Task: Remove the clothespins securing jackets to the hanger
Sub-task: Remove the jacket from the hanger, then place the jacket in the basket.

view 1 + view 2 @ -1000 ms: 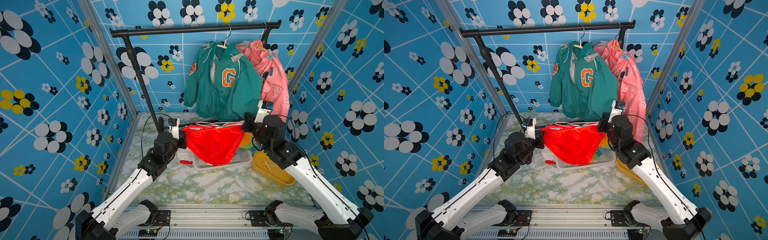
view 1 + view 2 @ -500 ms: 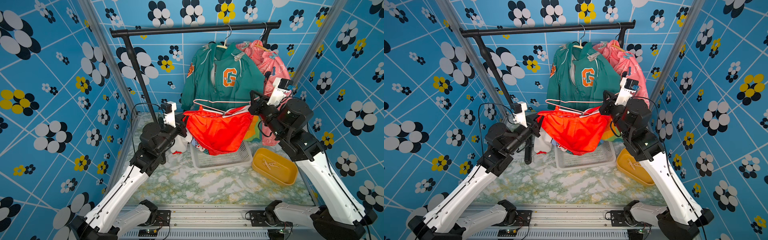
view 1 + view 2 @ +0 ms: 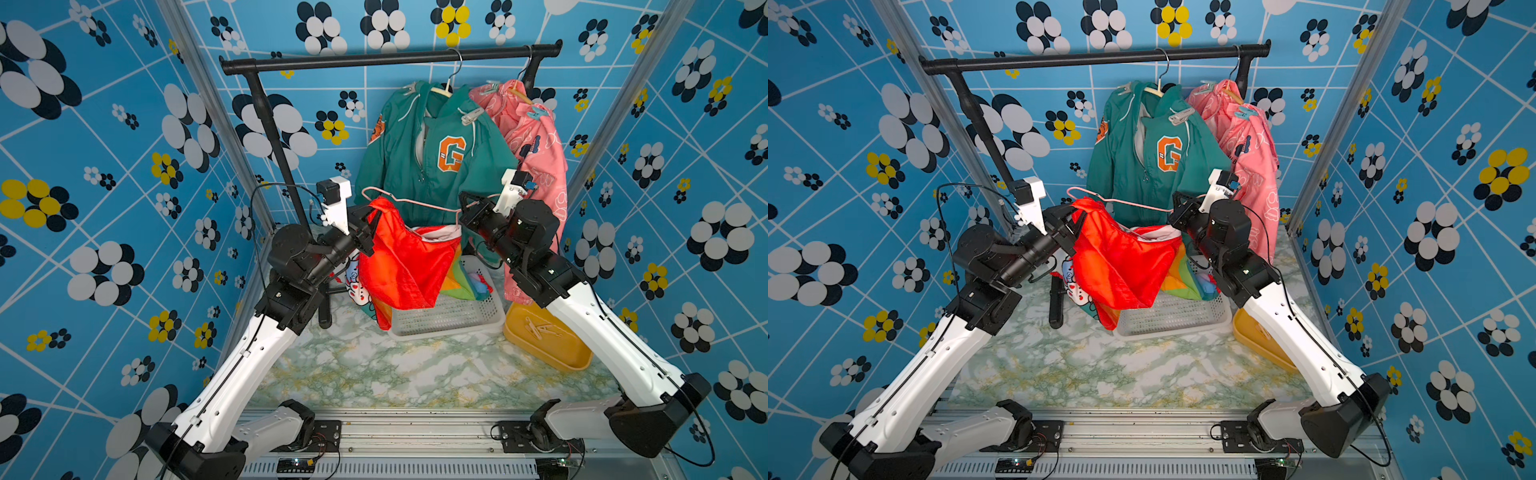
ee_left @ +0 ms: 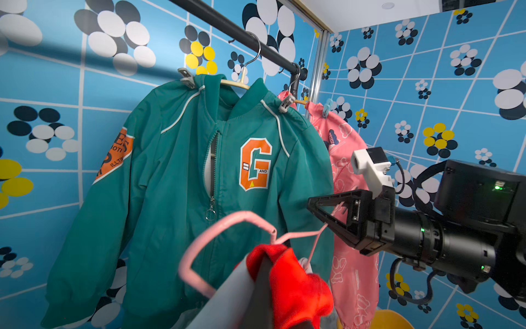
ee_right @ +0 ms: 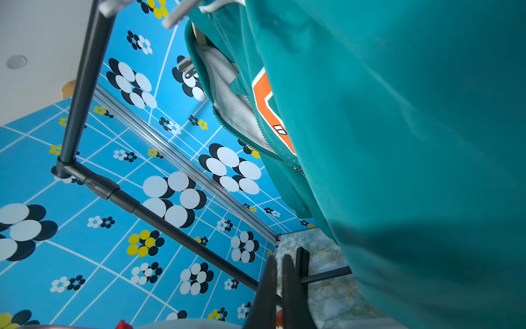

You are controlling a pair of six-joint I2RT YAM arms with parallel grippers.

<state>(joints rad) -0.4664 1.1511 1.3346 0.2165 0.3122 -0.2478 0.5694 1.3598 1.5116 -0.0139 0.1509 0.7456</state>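
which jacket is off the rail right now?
The red jacket, held up between the left hand and right hand on its pink hanger. The green jacket and pink jacket hang from the rail.

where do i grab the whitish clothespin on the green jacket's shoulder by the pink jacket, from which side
Pinch the free handle ends of the whitish plastic clothespin, coming in from the front of the green zip jacket with the orange G. Its jaws bite the shoulder over the cream hanger, so only the handles stand clear of cloth; squeezing them should open it.
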